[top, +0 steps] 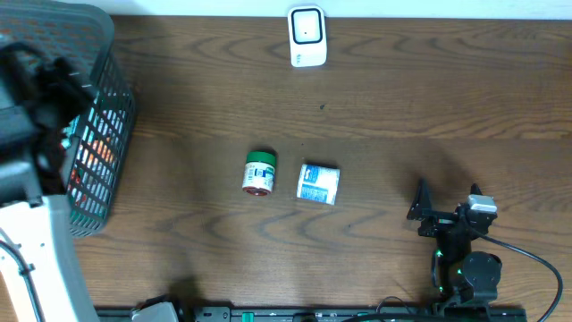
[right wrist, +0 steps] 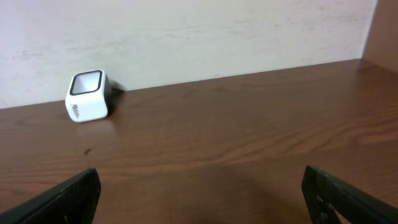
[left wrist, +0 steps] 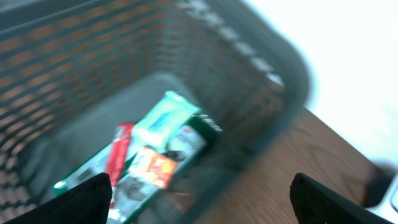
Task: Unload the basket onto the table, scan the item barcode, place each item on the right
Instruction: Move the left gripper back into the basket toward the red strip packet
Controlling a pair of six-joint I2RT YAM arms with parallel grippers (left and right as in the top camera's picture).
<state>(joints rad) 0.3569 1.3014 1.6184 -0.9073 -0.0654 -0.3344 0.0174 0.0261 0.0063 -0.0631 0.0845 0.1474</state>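
Over at the far left a dark mesh basket [top: 105, 125] sits on the wooden table [top: 384, 107]. The left arm hangs above it, and its wrist camera looks down inside at a slant. The left gripper [left wrist: 199, 208] has its fingers [left wrist: 84, 200] spread wide with nothing between them. Below them, on the basket floor, lie a pale green packet [left wrist: 163, 117], a red one [left wrist: 118, 152] and an orange-and-white one [left wrist: 152, 168]. That view is blurred, so I can't read any labels.

Moving right, two loose items lie on the open table near its middle, just beside each other but not touching. One is a small green-capped jar [top: 259, 173] on its side, and to its right is a white-and-blue box [top: 318, 183]. Both are well apart from either set of fingers. The basket is well off to their left, and the right arm is off to their right and closer to the near edge.

The white scanner [top: 307, 36] stands at the far edge of the table, behind those two items.

At the right, the right gripper [top: 447, 207] sits low over bare wood with its fingers [right wrist: 62, 202] wide apart and empty. It faces the far wall, and in its wrist view the scanner is far ahead, to the left of centre.
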